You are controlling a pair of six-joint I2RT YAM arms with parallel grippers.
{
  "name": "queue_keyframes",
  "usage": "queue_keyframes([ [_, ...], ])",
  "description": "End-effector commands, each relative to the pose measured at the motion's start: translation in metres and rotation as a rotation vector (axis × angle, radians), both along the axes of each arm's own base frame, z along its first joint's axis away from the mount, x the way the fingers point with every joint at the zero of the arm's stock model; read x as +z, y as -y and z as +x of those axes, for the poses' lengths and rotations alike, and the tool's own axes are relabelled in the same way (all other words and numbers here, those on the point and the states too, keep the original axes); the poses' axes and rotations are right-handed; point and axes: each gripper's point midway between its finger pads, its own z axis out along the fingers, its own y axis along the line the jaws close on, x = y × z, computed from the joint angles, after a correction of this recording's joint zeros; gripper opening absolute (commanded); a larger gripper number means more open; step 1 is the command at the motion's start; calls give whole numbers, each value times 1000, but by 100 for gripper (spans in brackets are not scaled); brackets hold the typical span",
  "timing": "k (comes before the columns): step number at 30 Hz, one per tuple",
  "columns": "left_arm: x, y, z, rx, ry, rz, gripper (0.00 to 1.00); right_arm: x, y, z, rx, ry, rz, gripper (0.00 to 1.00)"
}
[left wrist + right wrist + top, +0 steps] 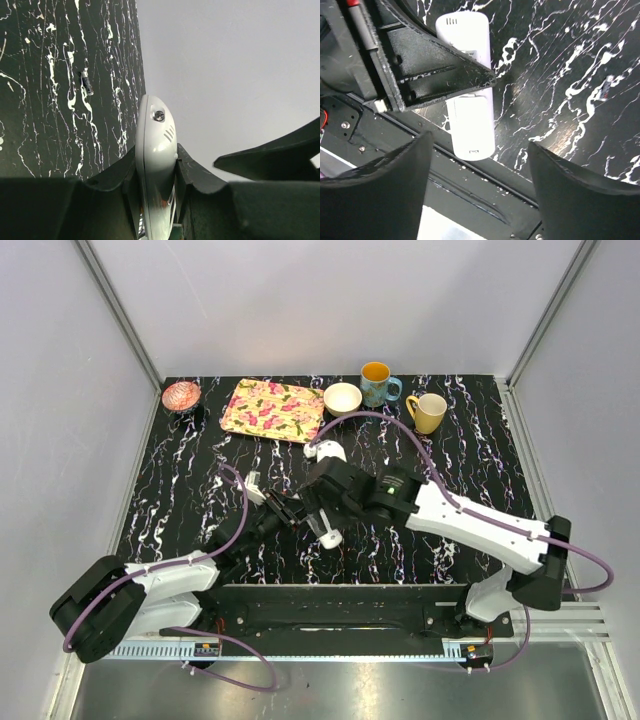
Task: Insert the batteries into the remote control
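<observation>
Gripping the remote control [155, 165], left hand [156, 150] sees a battery [87, 83] indistinct from above; right hand [480, 145] spread wide.

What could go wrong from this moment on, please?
The left gripper clamps the remote control across its middle only; a push from the open right gripper, close over it, could twist it loose. The battery lies loose on the table, apart from both grippers, and might roll when gripped.
</observation>
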Motion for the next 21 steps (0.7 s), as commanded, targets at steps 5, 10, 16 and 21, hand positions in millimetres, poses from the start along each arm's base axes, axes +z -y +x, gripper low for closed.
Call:
queue_keyframes([
  [5, 20, -4, 5, 38, 55, -32, 0, 51, 31, 26, -130, 200, 99, 100],
  [10, 30, -3, 1, 9, 46, -76, 0, 36, 36, 13, -2, 176, 41, 92],
  [16, 45, -7, 2, -19, 40, -155, 0, 37, 42, -6, 77, 185, 165, 79],
  [21, 48, -5, 3, -32, 42, -171, 0, 22, 42, -12, 91, 156, 172, 76],
])
